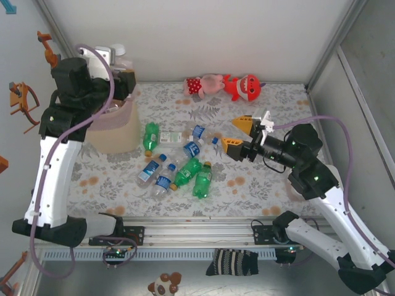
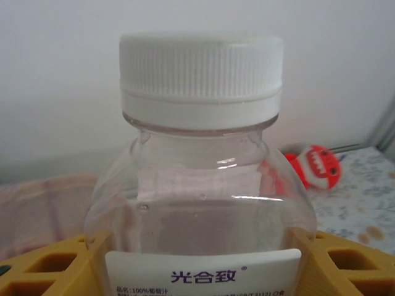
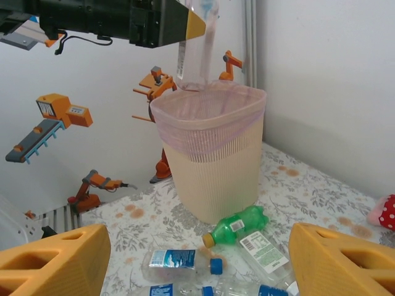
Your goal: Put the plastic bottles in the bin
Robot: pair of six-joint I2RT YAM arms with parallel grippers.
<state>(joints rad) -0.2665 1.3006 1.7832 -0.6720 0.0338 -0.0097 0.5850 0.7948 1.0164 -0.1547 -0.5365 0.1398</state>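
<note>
From above, the left gripper hangs over the bin, which stands at the left side of the flower-patterned table. Its jaws grasp a clear bottle with a white cap, though the arm and cable hide much of the grip here. A green bottle lies just beside the bin. Blue-labelled bottles and a pair of green bottles lie scattered across the middle of the table. The right gripper hovers to their right, its yellow jaws released and holding nothing. A pink plush toy and a red plush toy lie touching at the far edge.

The left wrist view shows the clear bottle upright and close, clenched between yellow fingers. A white label with purple characters sits on its front. The blurred pink shape at the lower left may be the bin's rim. The red plush toy lies on the table behind.

The right wrist view shows the right gripper's wide-spread fingertips low in the frame. Beyond them stands the bin, pink mesh above and beige below. The clear bottle hangs directly above its rim in the left gripper. The green bottle lies at the bin's foot.
</note>
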